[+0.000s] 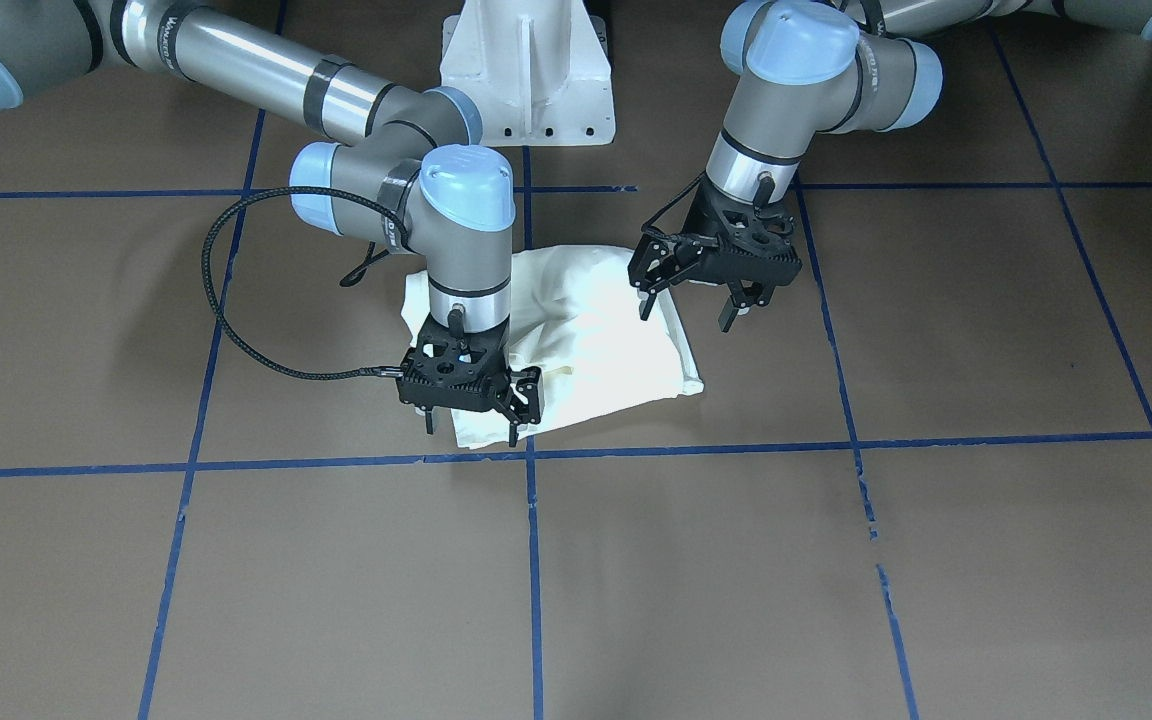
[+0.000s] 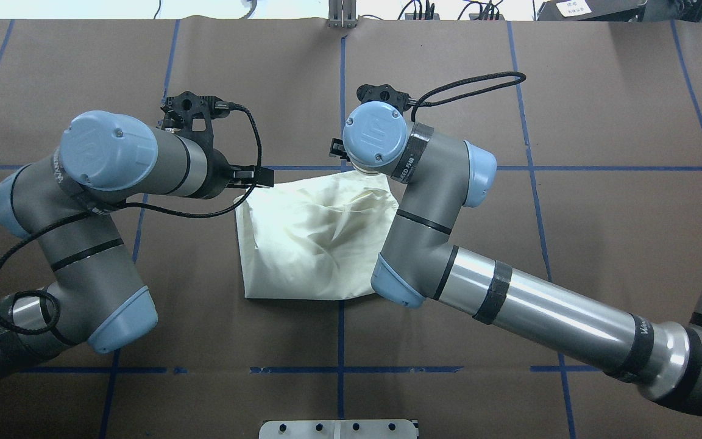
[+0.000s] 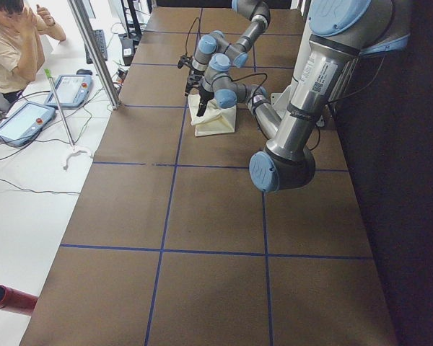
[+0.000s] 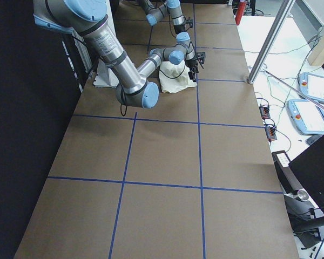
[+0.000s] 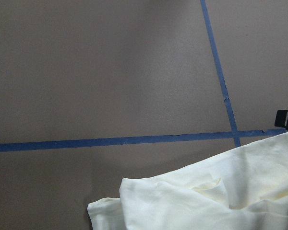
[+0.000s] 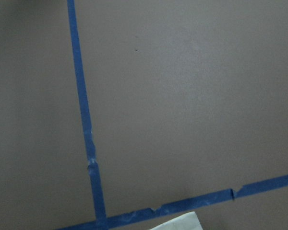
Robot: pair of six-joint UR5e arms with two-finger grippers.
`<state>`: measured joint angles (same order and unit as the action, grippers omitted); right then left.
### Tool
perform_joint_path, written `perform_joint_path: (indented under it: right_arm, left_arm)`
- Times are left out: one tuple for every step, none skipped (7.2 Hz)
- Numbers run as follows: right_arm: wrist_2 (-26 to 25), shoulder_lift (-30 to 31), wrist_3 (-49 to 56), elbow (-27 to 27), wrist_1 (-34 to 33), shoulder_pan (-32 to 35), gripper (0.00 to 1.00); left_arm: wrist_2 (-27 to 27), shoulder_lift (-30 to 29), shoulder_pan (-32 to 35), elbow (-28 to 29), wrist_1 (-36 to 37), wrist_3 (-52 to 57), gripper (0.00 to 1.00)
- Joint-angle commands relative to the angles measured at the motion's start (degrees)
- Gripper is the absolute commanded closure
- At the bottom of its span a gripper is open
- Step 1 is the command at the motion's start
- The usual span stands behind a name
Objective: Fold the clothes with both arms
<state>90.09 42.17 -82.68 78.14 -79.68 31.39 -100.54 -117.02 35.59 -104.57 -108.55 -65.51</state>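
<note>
Nearly done: T-shirt (image 1: 596, 340) folded compact, mid-table, well off edges; left gripper (image 1: 686, 315), right gripper (image 1: 470, 432) spread, empty; smoothing possibly left.

Robot lab: taped table (image 3: 216, 216), teach pendants (image 4: 313, 116).

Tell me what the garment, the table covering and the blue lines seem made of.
Garment: soft fabric, probably cotton knit, matte cream; it creases and slumps. Table covering: matte brown sheet, perhaps paper; flat, without shine. Blue lines: adhesive tape, judging by torn, wrinkled edges.
</note>
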Motion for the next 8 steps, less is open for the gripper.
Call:
perform_joint_path:
  right_arm:
    - [-1.23,1.33,-3.71,0.52,-0.3,-2.38,0.36]
    - [-1.32,2.38,-3.98,0.78,-0.3,-2.48,0.45]
    - [-1.32,3.0,-3.98,1.13,-0.3,-2.48,0.45]
    - [-1.58,2.84,-3.98,1.13,-0.3,-2.57,0.51]
    - [-1.58,2.83,-3.98,1.74,-0.3,-2.57,0.66]
    - [-1.58,2.83,-3.98,2.18,-0.3,-2.57,0.65]
    - [-1.58,3.1,-3.9,2.88,-0.38,-2.57,0.38]
    - [-1.58,3.01,-3.9,3.24,-0.39,-2.74,0.24]
  left_arm:
    - [0.0,0.31,-0.09,-0.02,-0.17,0.03,0.0]
    - [0.0,0.31,-0.09,-0.02,-0.17,0.03,0.0]
    - [0.0,0.31,-0.09,-0.02,-0.17,0.03,0.0]
    - [0.0,0.31,-0.09,0.06,-0.17,0.03,0.0]
    - [0.0,0.31,-0.09,0.07,-0.17,-0.05,0.0]
    - [0.0,0.31,-0.09,0.07,-0.17,-0.05,0.0]
    - [0.0,0.31,-0.17,0.15,-0.17,-0.05,0.0]
    - [0.0,0.31,-0.17,0.15,-0.17,-0.05,0.0]
